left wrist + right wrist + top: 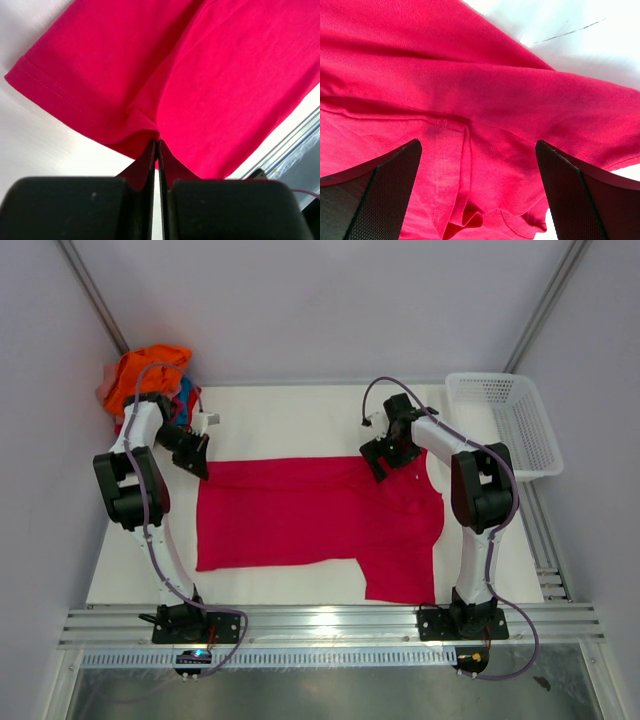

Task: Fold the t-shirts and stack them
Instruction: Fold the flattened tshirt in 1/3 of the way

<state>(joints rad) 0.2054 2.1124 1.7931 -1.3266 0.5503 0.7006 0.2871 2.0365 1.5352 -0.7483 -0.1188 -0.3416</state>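
White mesh basket (535, 445) at table (290, 420) corner

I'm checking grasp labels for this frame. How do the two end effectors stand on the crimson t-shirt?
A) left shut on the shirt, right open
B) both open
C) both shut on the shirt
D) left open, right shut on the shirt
A: the left wrist view shows the left end effector pinched shut on a fold at the crimson t-shirt's edge, while the right end effector has its fingers spread wide over the cloth.
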